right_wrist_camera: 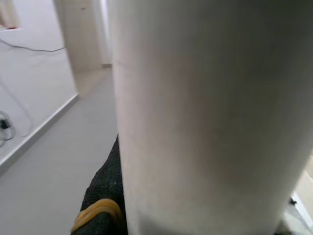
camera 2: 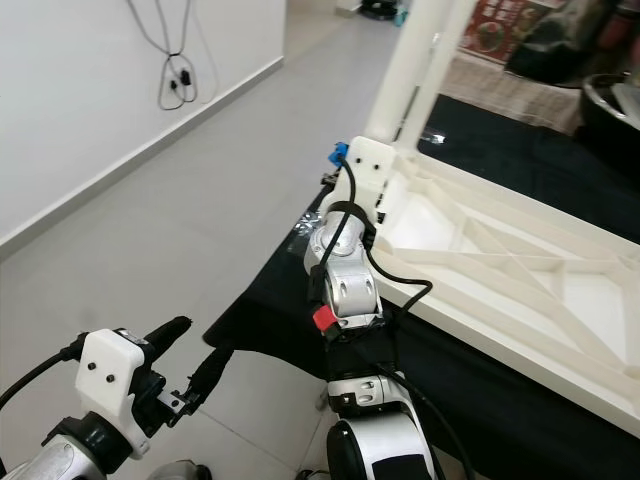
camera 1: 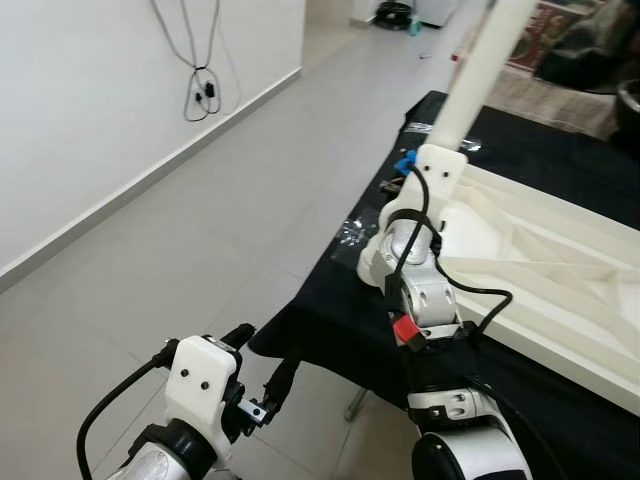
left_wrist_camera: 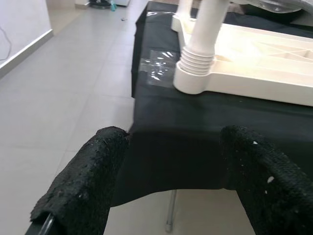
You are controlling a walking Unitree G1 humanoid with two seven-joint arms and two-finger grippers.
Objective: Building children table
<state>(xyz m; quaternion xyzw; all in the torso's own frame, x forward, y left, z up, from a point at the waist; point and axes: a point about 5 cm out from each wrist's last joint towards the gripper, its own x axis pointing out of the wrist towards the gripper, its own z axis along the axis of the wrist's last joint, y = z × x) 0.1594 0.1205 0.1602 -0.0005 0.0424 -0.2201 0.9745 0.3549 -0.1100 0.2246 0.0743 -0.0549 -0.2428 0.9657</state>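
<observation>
The room has a floor [camera 1: 200, 210] of large grey tiles meeting a white wall [camera 1: 80, 110] with a pale skirting, upper left of the head views. A grey cable [camera 1: 200, 75] hangs looped on that wall.

At right, a black cloth [camera 2: 480, 400] covers the work surface, its edge hanging down over the tiles. The white table top [camera 2: 500, 270] lies upside down on the cloth, ribbed underside up. Two white table legs stand upright in their corner sockets.

The right gripper [right_wrist_camera: 105, 205] is at one leg, its black finger pressed against the leg; grasp reads as clenched on it. The left gripper [left_wrist_camera: 171, 181] hangs low at lower left, over the floor before the cloth edge, jaws released and holding nothing.
</observation>
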